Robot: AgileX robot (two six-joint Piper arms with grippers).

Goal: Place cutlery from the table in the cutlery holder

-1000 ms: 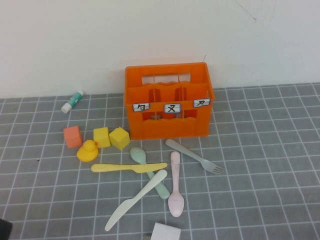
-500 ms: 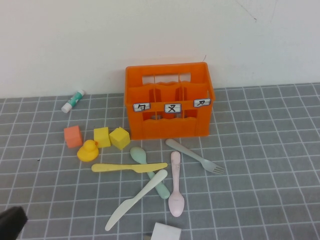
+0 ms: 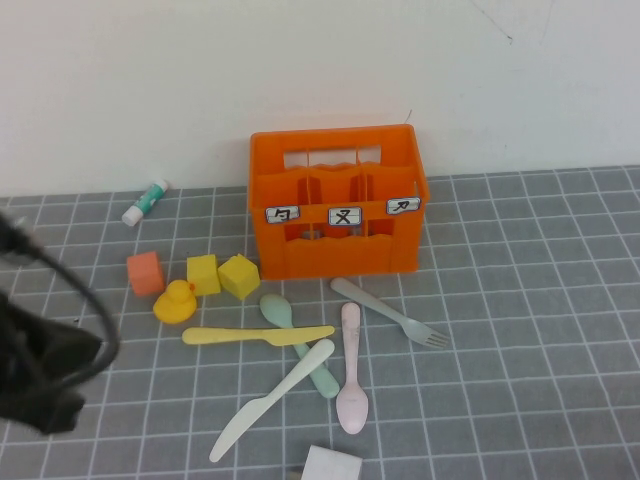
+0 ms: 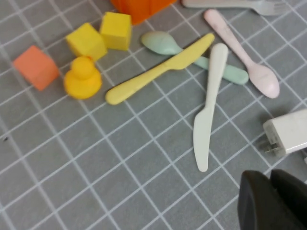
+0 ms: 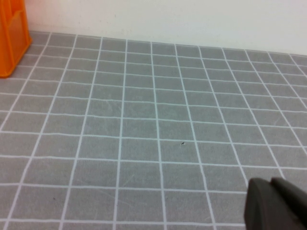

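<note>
Left gripper (image 4: 270,201), shut and empty, hovers over the table (image 3: 520,400) left of the cutlery. Nearest is the white knife (image 4: 207,108), long axis running diagonally toward the cutlery holder (image 3: 337,200). Right gripper (image 5: 278,206) is shut, parked well apart.

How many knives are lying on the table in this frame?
2. The yellow knife lies crosswise in front of the duck, over the green spoon. The white knife lies diagonally nearer the camera, also crossing that spoon. None looks hidden.

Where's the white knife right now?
High view: white knife lies on the table, front of centre, its handle end crossing the mint-green spoon, left of the pink spoon.
</note>
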